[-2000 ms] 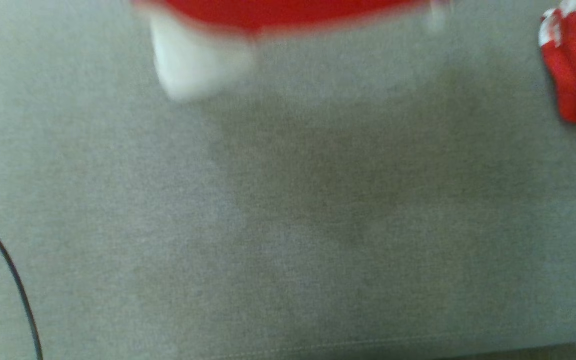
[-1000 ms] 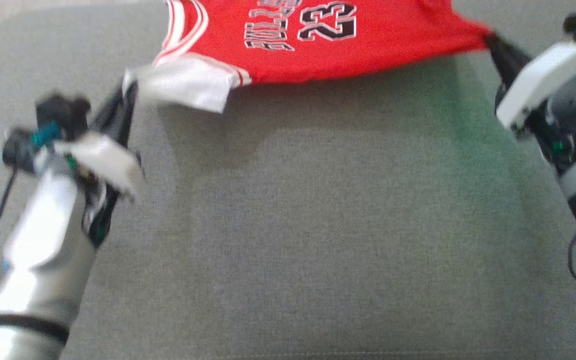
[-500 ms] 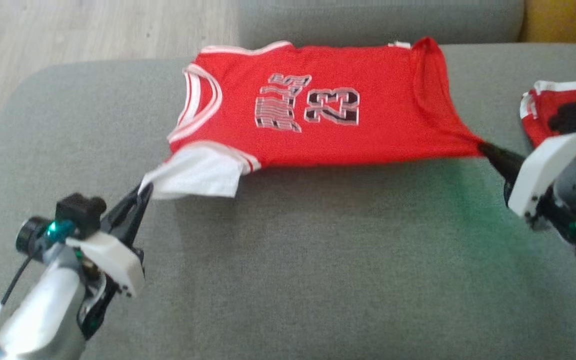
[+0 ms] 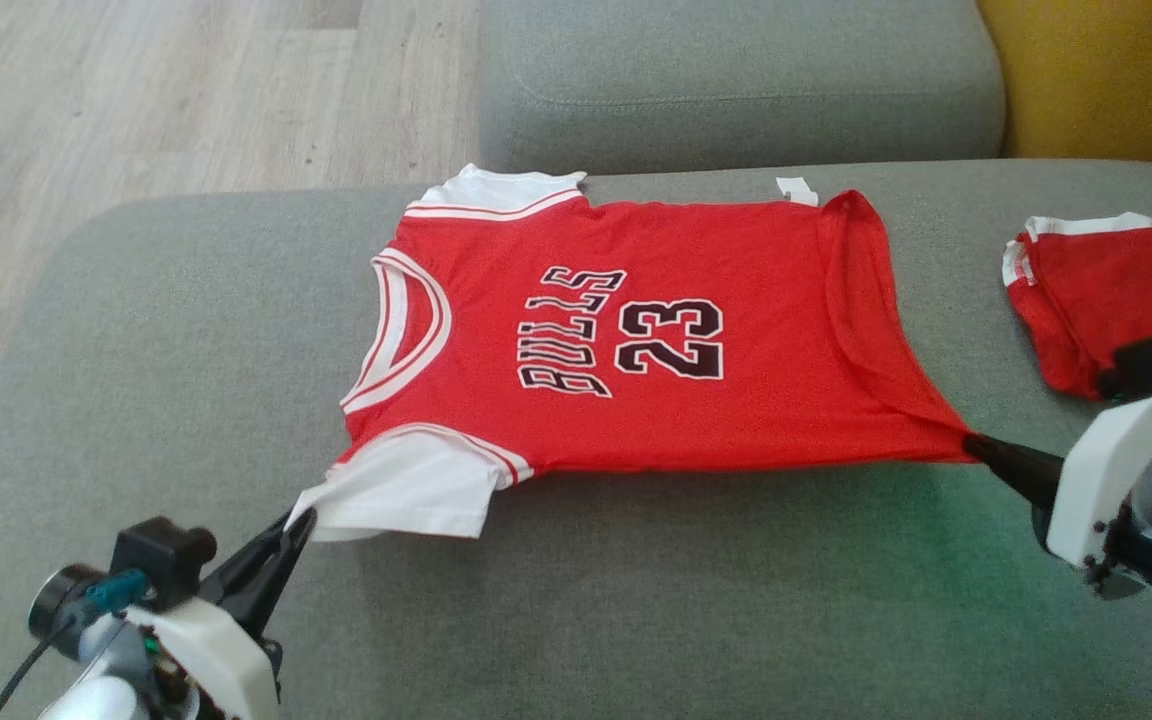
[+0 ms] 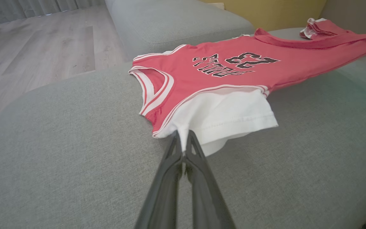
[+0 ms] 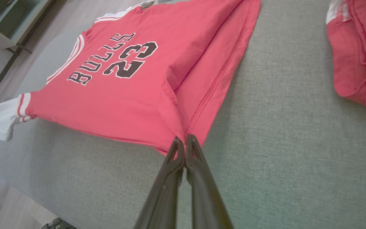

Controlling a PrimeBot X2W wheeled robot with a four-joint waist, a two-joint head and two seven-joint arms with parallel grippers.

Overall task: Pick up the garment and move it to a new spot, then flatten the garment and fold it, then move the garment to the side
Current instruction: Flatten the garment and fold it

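- Grey woven-fabric sofa seat (image 4: pixel 636 620): the work surface. Pale wood floor (image 4: pixel 136 100) lies beyond its L end.
- Red knit jersey (image 4: pixel 656 420) w/ white sleeves and black "BULLS 23" print: mid-seat, print up. Far edge lies on the seat. Near edge is pulled taut between both pincers and looks slightly lifted (shadow under it).
- Step, as I judge it: flatten. Keep L–R tension even and lower both corners together so the near edge lands straight. Don't overpull, the grips are on thin corners and may slip. Let go only once the cloth rests.
- Orientation: long axis runs L–R across the seat, collar to robot's L, hem to R.
- Hem end has a strip doubled over itself, so smooth it before folding.
- Small bundled red garment w/ white trim (image 4: pixel 1096 290): far R on the seat, apart from the jersey.
- L pincer (image 4: pixel 302 517): fully closed, pinching the corner of the near white sleeve (image 4: pixel 406 495).
- R pincer (image 4: pixel 978 447): fully closed on the near hem corner.
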